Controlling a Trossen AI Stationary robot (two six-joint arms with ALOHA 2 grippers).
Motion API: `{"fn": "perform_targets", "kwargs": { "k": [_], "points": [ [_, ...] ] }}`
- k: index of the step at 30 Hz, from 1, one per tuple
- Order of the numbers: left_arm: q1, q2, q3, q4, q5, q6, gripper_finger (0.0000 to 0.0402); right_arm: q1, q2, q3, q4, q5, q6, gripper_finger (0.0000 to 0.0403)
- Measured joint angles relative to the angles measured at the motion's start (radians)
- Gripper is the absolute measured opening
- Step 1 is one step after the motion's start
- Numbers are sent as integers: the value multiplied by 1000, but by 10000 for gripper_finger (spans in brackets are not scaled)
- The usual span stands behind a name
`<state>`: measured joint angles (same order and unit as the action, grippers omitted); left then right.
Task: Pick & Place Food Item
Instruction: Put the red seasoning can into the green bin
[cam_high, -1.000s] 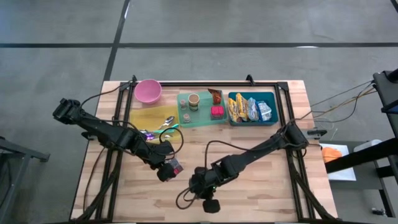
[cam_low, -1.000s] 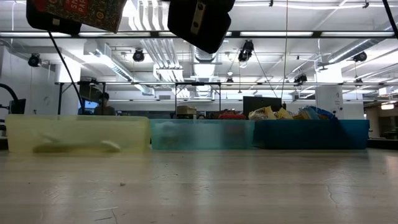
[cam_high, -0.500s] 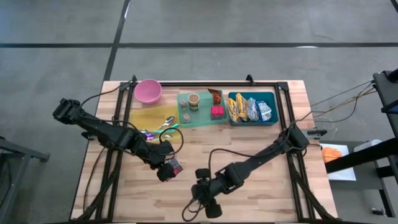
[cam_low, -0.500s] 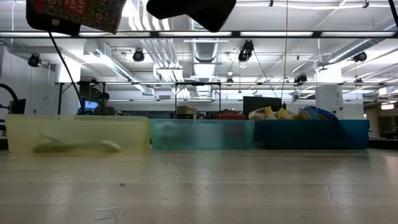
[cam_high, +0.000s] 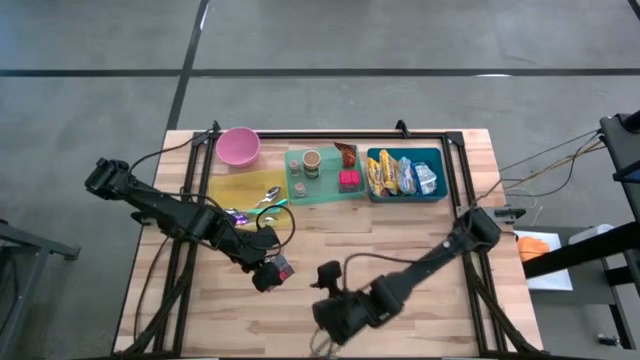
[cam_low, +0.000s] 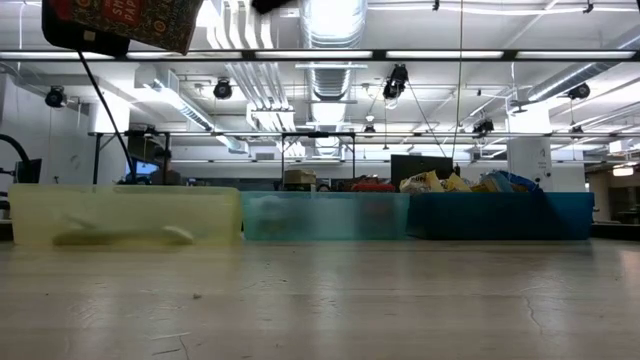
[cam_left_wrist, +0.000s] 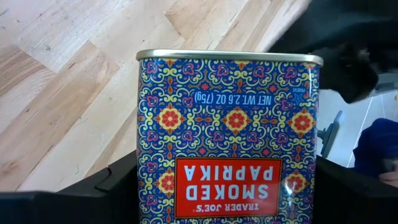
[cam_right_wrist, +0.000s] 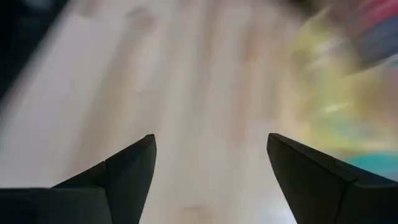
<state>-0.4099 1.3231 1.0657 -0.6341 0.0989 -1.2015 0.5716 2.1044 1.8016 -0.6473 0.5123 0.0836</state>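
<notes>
high: my left hand (cam_high: 268, 274) holds the paprika tin (cam_high: 282, 268) above the surface (cam_high: 420, 230), clear for carrying | low: tin aloft, bins beyond | left wrist: fingers clamp tin's sides | right wrist: my right hand (cam_right_wrist: 211, 168) spread wide, empty, just beside left hand

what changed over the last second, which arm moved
The right pincer turned, rising a little, and its fingers spread open with nothing between them; in the low view it has gone out of sight. The left pincer stayed put, still shut on the smoked paprika tin. The trays and the pink bowl did not move.
</notes>
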Motion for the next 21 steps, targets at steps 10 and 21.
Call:
{"fn": "perform_targets", "kwargs": {
  "k": [10,21],
  "points": [
    [0,0,0,5,0,-3,313,89,22,9,186,462,-545,304],
    [6,0,0,12,-1,-6,313,43,23,11,385,475,-851,304]
  ]
}}
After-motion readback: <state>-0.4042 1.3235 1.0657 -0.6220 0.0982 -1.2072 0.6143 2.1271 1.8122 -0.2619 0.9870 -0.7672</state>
